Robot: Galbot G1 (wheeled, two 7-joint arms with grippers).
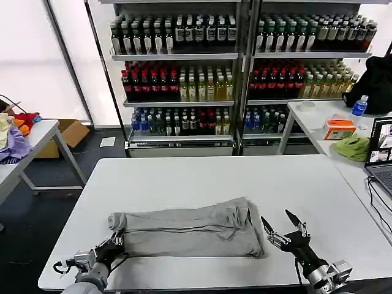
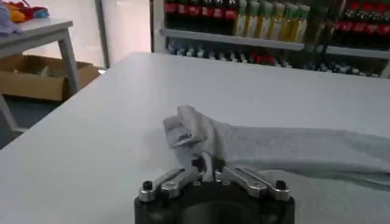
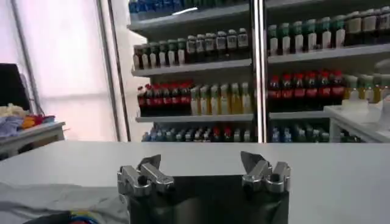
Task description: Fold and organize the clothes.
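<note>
Two robot grippers sit at the near edge of a white table, beside a folded shirt.

Nearest, the left gripper is clenched on the near left corner of the light grey cotton shirt; its wrist view shows the fingers pinching cloth. At the shirt's other end the right gripper hovers released, prongs spread, and its wrist view catches multicoloured wires in front of the fabric. The white table stretches beyond. Farthest stand metal shelves of drink bottles.
</note>
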